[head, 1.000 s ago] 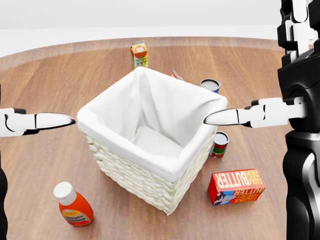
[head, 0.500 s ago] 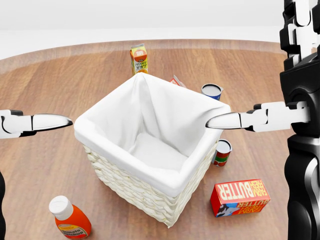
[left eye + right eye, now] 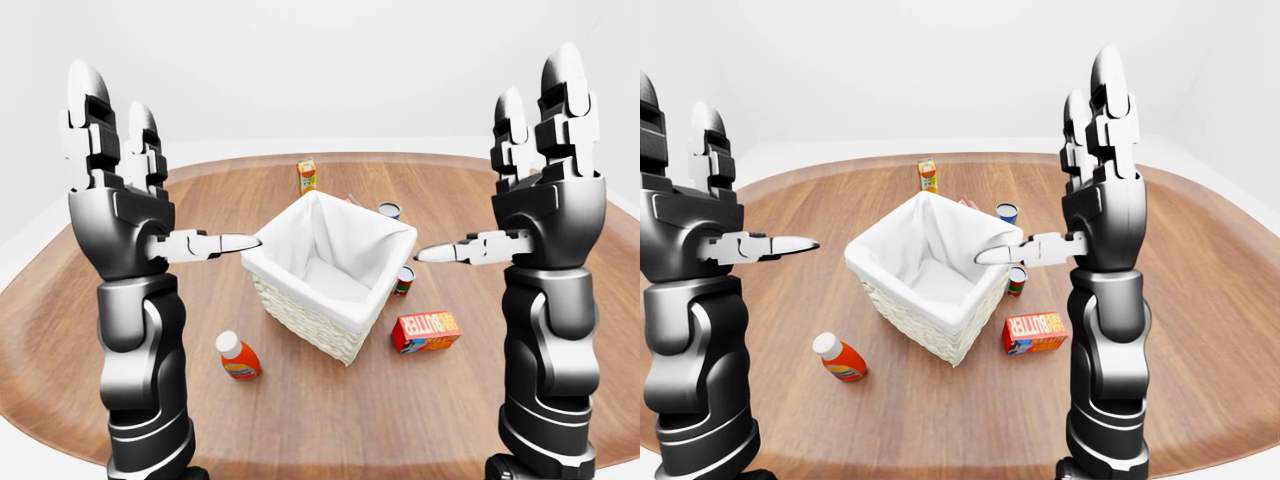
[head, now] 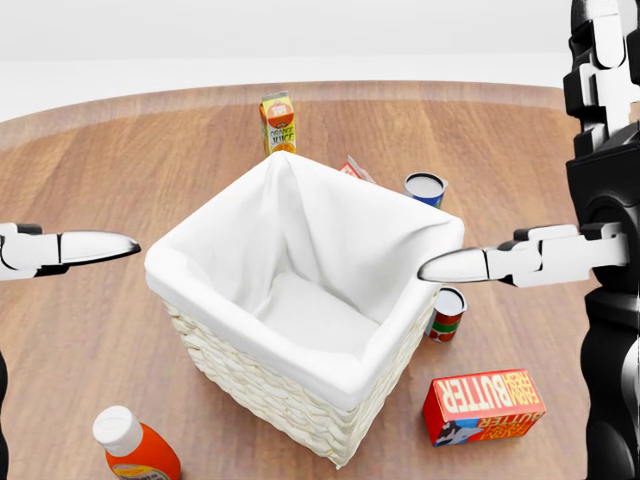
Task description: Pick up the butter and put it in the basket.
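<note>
head view shows the butter [image 4: 483, 405] lying on the wooden table [image 4: 120, 150], just right of the white-lined basket [image 4: 300, 310] at lower right. both the left hand [image 3: 120, 195] and right hand [image 3: 548, 190] are raised with fingers spread, holding nothing.

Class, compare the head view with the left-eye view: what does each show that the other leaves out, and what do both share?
Head view only: a close look into the basket's white liner.

Left-eye view only: both raised hands whole, left hand and right hand, open and empty, plus the table edge.

Both: basket, butter box, ketchup bottle, orange juice carton, two cans and.
</note>
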Robot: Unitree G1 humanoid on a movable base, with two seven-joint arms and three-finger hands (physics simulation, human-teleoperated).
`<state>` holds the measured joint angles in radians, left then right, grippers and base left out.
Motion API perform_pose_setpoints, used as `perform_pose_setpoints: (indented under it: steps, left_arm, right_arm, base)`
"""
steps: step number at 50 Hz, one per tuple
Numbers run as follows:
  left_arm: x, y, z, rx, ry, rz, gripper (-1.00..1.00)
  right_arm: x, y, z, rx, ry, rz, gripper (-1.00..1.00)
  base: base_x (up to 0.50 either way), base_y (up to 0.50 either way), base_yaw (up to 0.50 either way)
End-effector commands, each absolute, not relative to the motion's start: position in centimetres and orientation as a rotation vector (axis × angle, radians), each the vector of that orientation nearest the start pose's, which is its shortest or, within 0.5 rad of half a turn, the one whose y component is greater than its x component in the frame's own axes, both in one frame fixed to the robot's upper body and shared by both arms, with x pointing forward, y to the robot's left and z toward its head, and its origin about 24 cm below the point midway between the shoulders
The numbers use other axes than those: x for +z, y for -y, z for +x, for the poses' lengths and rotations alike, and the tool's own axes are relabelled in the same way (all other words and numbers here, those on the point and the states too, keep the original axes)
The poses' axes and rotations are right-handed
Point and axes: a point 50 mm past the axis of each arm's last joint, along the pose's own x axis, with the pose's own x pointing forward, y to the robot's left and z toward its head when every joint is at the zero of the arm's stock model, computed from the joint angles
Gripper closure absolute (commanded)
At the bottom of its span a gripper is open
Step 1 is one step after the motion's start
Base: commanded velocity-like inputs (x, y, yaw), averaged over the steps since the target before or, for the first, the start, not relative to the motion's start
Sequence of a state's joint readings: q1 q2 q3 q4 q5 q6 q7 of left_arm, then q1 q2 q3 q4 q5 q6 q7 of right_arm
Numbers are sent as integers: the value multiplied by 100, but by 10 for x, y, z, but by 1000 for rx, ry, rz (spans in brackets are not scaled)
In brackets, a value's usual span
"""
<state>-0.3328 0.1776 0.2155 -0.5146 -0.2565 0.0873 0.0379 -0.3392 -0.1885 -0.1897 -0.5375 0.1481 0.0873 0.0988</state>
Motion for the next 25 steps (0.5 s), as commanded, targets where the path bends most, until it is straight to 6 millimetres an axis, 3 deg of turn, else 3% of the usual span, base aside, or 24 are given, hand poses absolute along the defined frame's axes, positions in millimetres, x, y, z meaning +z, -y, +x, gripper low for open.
perform_pose_setpoints:
  steps: [1,12,25]
  left_arm:
    - [236,-191,248,39,773,-80,-100]
    - [235,-193,248,44,765,-84,-100]
    - [235,-196,248,51,765,-85,-100]
  right_arm:
    - [245,184,228,99,831,-162,-100]
    - [252,195,202,130,855,-379,-100]
    - [245,187,193,194,744,-740,-100]
  base:
    - [0,0,0]
    - [0,0,0]
    - [0,0,0]
